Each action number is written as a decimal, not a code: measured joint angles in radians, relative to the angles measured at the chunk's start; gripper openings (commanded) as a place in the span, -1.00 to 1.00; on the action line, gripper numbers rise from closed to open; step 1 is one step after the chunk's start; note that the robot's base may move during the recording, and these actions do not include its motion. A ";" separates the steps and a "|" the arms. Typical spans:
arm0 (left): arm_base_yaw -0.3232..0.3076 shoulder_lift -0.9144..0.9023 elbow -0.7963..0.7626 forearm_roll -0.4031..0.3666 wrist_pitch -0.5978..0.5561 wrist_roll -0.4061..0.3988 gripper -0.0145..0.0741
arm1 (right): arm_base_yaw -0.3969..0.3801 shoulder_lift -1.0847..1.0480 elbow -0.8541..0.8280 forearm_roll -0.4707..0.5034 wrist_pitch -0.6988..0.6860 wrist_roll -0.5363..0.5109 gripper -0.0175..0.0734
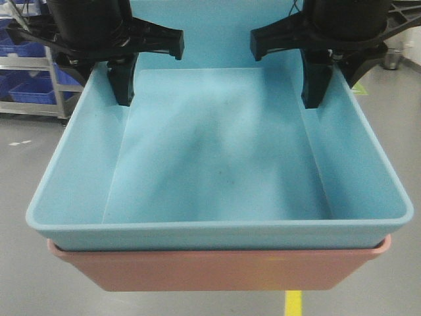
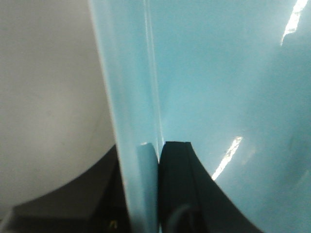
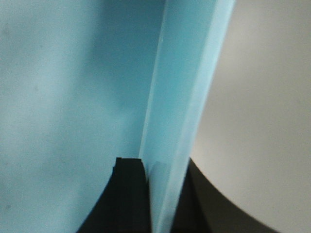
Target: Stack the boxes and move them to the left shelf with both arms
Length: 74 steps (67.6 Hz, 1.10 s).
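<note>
The light cyan-blue box (image 1: 217, 164) sits nested in the salmon-pink box (image 1: 217, 270), and both hang in the air above the grey floor. My left gripper (image 1: 117, 85) is shut on the left wall of the blue box, one finger (image 2: 177, 184) inside, the other outside. My right gripper (image 1: 322, 85) is shut on the right wall, one finger (image 3: 129, 194) inside. The blue wall fills much of the left wrist view (image 2: 133, 121) and the right wrist view (image 3: 184, 97). The left shelf is in view at the far left.
A steel rack (image 1: 29, 108) with dark blue bins (image 1: 33, 92) stands at the far left. Grey floor (image 1: 26, 171) lies below, with a yellow line (image 1: 293, 303) at the bottom. A grey container (image 1: 393, 59) stands at the far right.
</note>
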<state>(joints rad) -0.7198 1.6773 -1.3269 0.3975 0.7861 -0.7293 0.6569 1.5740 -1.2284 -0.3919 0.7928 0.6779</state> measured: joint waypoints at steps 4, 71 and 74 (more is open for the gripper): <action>0.000 0.001 0.000 0.000 0.000 0.000 -0.68 | 0.000 0.000 0.000 0.000 0.000 0.000 -0.49; 0.000 0.001 0.000 0.000 0.000 0.000 -0.68 | 0.000 0.001 0.000 0.000 0.000 0.000 -0.49; 0.000 0.001 0.000 0.000 0.000 0.000 -0.68 | 0.000 0.001 0.000 0.000 0.000 0.000 -0.49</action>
<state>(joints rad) -0.7198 1.6787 -1.3269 0.3975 0.7861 -0.7293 0.6569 1.5755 -1.2284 -0.3919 0.7928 0.6783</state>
